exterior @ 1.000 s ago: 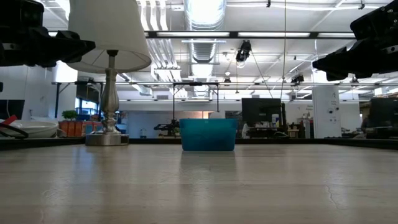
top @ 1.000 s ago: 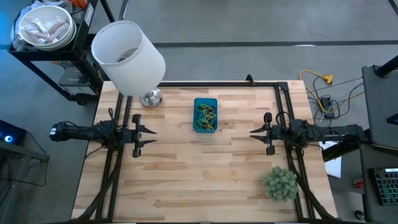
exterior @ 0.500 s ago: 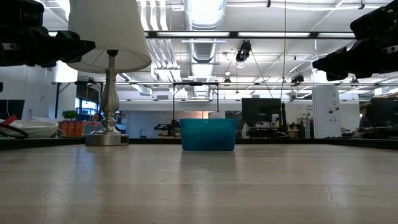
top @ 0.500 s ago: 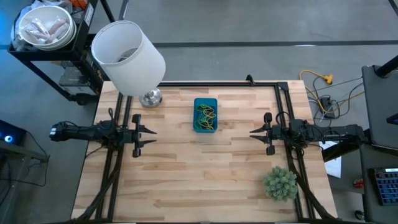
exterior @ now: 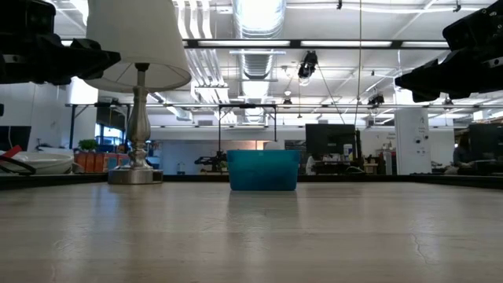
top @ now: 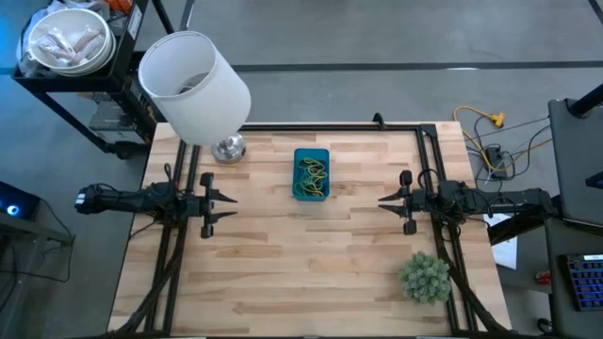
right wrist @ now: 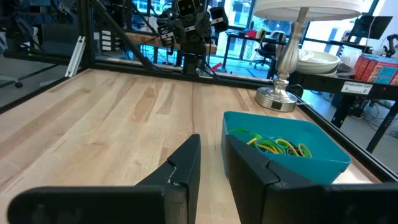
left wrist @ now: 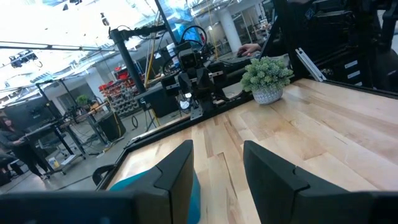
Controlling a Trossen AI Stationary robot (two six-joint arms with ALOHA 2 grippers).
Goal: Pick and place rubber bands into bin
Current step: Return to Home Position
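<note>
Nothing has moved in the last second. My left tool [top: 226, 201] at frame left and my right tool [top: 384, 200] at frame right both hang slightly spread and empty above the worktop [top: 301, 264]. The rubber bands [top: 312, 174] lie inside the bin [top: 312, 151] at upper centre, and I see none outside it, so I judge the job done.

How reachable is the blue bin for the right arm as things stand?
Probably yes. The right end effector hangs over the right side of the table, pointing at the bin, with only bare wood between them; the plant sits off to the side.
</note>
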